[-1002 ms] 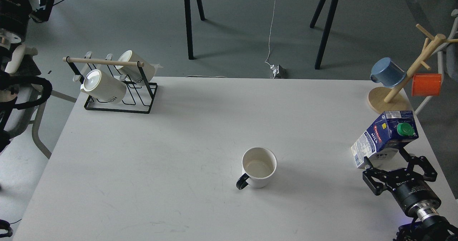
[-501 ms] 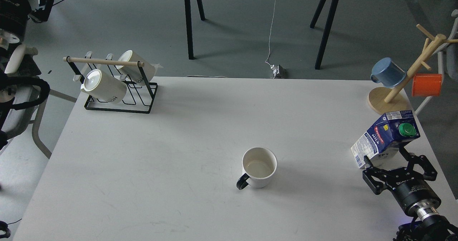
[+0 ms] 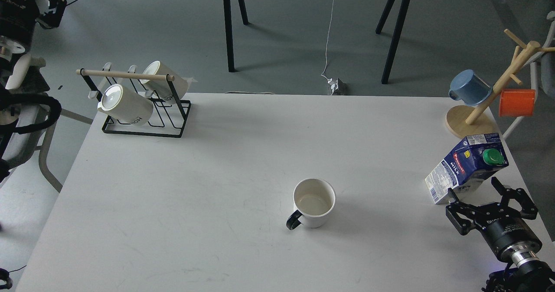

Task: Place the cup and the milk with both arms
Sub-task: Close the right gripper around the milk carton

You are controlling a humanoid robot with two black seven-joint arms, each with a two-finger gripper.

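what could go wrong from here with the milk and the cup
1. The milk stands near the table's right edge; the open right gripper sits just in front of its base, and an off-centre approach might push it over or off.
2. The carton is tall, so a low grip may let it tip.
3. The left gripper is far from the cup, so a long reach passes the mug rack.

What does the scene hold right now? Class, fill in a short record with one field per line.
cup: upright mid-table, handle toward the robot's left, untouched
milk: at the table's right edge, just beyond the open right gripper
left gripper: far left, off the table, state unclear
mug tree: blue and orange mugs hanging
rack: two white mugs
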